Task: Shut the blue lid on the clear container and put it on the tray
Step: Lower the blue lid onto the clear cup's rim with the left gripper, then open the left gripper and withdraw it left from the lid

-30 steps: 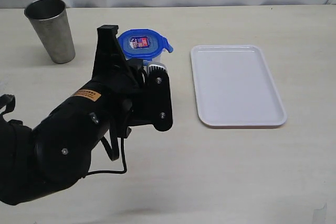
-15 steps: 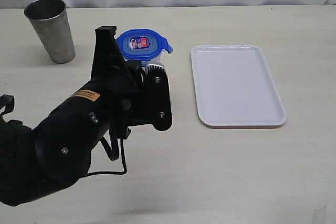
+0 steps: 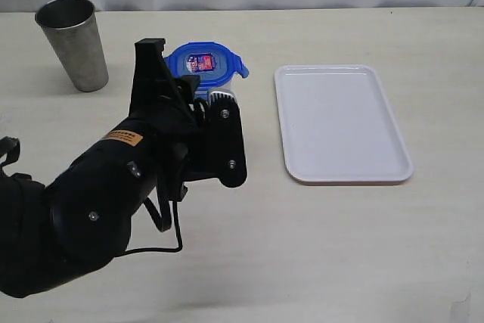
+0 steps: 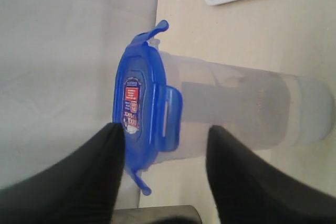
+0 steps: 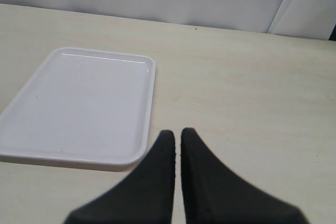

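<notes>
Lid point(image 3: 202, 62) on container point(image 4: 236, 111), apparently upright, between cup point(image 3: 73, 41) and tray point(image 3: 340, 122)

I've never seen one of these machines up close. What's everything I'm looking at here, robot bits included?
table: one, pale beige, under everything
tray: one, white, flat on the table
clear container: one, see-through, upright, left of the tray
blue lid: one, bright blue, on top of the clear container
metal cup: one, grey, far left of the table
left gripper: one, black, jaws apart beside the container
right gripper: one, black, jaws shut, near the tray
</notes>
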`<move>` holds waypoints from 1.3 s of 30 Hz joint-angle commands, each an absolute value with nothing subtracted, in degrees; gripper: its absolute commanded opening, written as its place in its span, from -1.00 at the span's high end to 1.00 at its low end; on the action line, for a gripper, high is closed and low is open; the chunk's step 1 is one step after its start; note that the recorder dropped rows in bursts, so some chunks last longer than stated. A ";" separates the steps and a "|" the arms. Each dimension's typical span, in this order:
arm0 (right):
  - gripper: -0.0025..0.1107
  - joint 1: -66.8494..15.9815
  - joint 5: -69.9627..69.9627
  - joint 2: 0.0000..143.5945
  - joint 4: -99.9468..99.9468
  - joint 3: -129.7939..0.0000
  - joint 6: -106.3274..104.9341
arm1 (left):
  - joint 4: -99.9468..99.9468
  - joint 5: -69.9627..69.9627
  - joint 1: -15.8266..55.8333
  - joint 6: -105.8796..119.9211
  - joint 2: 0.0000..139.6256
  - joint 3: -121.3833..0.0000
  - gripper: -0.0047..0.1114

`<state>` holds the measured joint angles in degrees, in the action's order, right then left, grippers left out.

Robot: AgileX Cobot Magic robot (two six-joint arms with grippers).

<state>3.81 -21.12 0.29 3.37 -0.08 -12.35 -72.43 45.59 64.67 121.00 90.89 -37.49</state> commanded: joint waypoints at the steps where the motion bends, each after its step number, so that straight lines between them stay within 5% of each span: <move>1: 0.88 4.15 -20.92 0.00 3.83 0.00 -12.43 | -73.06 48.44 64.69 122.45 90.50 -37.40 -0.16; 27: 0.88 4.15 -20.92 0.00 3.83 0.00 -12.43 | -87.16 61.78 64.69 121.05 89.83 -37.40 -0.17; 35: 0.88 4.15 -20.92 0.00 3.83 0.00 -12.43 | -85.83 65.55 60.48 117.29 85.83 -37.40 0.38; 39: 0.88 4.15 -20.92 0.00 3.83 0.00 -12.43 | -85.69 59.58 55.79 113.67 81.17 -37.40 0.82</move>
